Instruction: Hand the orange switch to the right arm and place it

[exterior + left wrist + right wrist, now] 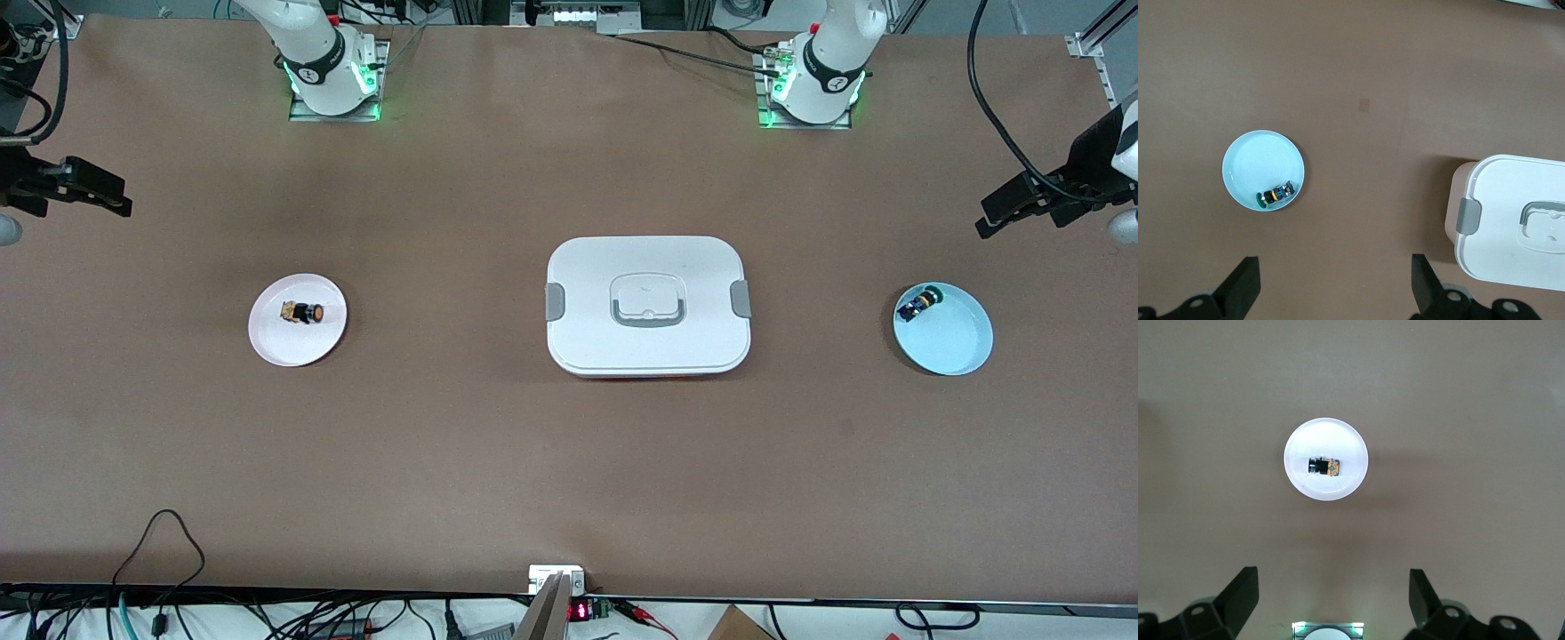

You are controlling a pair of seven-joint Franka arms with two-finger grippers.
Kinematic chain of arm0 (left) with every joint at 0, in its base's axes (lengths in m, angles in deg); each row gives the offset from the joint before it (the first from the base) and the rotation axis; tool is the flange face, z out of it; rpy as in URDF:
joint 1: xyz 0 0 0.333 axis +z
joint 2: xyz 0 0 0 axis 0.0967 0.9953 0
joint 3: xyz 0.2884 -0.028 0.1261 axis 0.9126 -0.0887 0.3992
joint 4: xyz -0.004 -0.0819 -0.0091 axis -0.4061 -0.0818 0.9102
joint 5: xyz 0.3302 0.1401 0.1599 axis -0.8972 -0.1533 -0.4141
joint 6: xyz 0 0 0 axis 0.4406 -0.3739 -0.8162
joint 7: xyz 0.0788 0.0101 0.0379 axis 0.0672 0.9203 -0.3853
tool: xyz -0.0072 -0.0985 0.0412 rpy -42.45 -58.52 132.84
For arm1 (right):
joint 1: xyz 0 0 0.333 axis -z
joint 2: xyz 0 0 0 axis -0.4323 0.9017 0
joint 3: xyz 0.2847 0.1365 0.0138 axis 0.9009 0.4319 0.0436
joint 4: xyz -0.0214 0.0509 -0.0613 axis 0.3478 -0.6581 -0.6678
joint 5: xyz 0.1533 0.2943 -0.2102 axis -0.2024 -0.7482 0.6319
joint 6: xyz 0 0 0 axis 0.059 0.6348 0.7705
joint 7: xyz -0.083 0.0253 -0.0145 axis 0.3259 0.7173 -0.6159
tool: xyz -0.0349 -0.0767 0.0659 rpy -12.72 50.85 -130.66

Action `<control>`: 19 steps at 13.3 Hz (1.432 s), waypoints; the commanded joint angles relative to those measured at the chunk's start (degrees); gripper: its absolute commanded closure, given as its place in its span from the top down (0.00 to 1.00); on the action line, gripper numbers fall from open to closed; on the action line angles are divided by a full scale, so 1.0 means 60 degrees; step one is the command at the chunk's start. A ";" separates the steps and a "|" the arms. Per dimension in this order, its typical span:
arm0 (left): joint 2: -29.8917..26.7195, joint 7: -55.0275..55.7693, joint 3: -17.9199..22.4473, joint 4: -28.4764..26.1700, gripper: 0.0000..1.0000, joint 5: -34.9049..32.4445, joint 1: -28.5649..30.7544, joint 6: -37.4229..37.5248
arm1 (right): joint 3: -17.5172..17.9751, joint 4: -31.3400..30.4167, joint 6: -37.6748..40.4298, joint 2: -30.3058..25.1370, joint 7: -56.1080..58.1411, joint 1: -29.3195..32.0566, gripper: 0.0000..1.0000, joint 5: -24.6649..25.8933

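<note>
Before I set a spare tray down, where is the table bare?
Bare table lies between the white plate and the lidded box, between that box and the blue dish, and across the strip nearer the front camera. Nothing is crowded; both claws hang at the table's ends.

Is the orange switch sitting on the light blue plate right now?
No, the orange switch lies on the white plate; the blue plate holds the green-capped switch.

The orange switch lies on a plate toward the right arm's end of the table. A lidded box sits mid-table. Toward the left arm's end, another switch lies in a bowl, seemingly against its rim.
</note>
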 commanded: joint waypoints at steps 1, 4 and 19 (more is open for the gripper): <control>-0.0013 -0.0222 0.0040 -0.0046 1.00 0.0216 0.0020 -0.0089 | 0.0048 -0.0383 -0.0188 -0.0304 -0.0564 0.0014 1.00 -0.0035; -0.0013 -0.0236 0.0054 -0.0046 1.00 0.0216 0.0020 -0.0089 | 0.0048 -0.1041 -0.0613 -0.0684 -0.0390 0.0028 1.00 -0.0094; 0.0001 -0.0236 0.0055 -0.0046 1.00 0.0216 0.0020 -0.0089 | 0.0033 -0.1205 -0.1053 -0.1243 -0.0346 0.0043 1.00 -0.0476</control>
